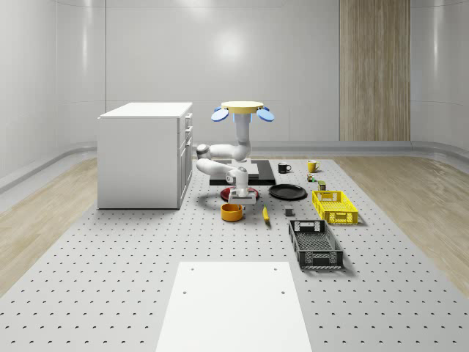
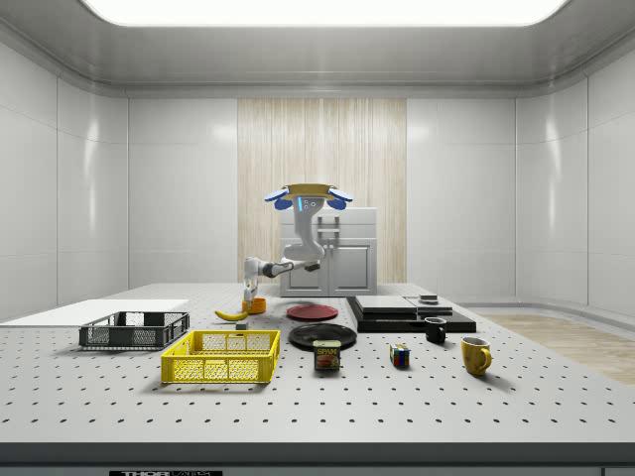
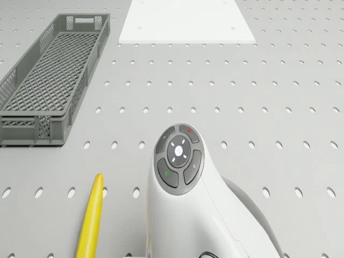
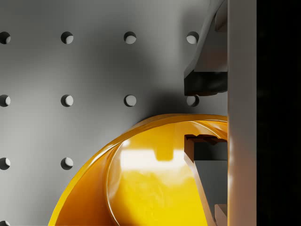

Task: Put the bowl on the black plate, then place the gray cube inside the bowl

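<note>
bowl (image 4: 141,188): cut off at the wrist view's edge
banana (image 3: 90,217): lower end cut off beside the arm (image 3: 193,204)
gray cube: too small to tell

The arm's white wrist housing (image 3: 199,215) hangs over a gray perforated tabletop (image 3: 279,97), its round dark control pad (image 3: 179,156) carrying small red and green marks. Just beside the housing lies a slim yellow banana (image 3: 90,217), lengthwise on the tabletop and apart from the arm. Farther out on that same side sits a long gray mesh crate (image 3: 51,75), and well beyond the housing a flat white panel (image 3: 185,21) rests on the tabletop
</note>
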Motion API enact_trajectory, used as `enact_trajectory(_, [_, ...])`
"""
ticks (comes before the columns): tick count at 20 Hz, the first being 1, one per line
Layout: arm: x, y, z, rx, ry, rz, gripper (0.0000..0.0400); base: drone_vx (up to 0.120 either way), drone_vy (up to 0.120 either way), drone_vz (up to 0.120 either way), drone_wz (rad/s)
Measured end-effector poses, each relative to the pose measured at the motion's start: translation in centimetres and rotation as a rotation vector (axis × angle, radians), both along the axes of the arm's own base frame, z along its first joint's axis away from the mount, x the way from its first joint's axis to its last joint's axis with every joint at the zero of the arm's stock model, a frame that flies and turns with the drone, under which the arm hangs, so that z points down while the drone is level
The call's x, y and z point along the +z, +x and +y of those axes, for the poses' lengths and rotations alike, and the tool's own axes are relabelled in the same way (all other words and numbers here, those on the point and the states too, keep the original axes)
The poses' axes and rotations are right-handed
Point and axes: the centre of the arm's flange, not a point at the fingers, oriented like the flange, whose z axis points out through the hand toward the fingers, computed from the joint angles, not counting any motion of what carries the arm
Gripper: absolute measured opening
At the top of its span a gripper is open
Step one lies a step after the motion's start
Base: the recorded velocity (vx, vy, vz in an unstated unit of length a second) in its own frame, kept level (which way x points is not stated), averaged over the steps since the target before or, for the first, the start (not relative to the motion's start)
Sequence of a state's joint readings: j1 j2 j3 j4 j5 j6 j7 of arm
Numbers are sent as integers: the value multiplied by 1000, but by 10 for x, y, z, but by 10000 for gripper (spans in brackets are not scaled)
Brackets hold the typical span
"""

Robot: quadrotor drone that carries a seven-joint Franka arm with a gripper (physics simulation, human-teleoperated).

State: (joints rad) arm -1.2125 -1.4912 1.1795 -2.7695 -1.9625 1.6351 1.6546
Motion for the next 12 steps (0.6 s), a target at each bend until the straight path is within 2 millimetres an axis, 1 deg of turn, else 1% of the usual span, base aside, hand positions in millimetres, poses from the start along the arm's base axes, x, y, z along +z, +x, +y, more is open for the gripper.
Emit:
enact_trajectory(2, [-1, 0, 0, 0, 0, 0, 108, 0, 0, 0, 0])
enact_trajectory(3, [-3, 0, 0, 0, 0, 0, 106, 0, 0, 80, 0])
enact_trajectory(6, [-11, 0, 0, 0, 0, 0, 103, 0, 0, 120, 0])
enact_trajectory(7, [-13, 0, 0, 0, 0, 0, 102, -40, 40, 120, 0])
enact_trajectory(11, [-18, 0, 0, 0, 0, 0, 101, -120, 120, 120, 0])
enact_trajectory(12, [-19, 0, 0, 0, 0, 0, 101, -120, 120, 80, 0])
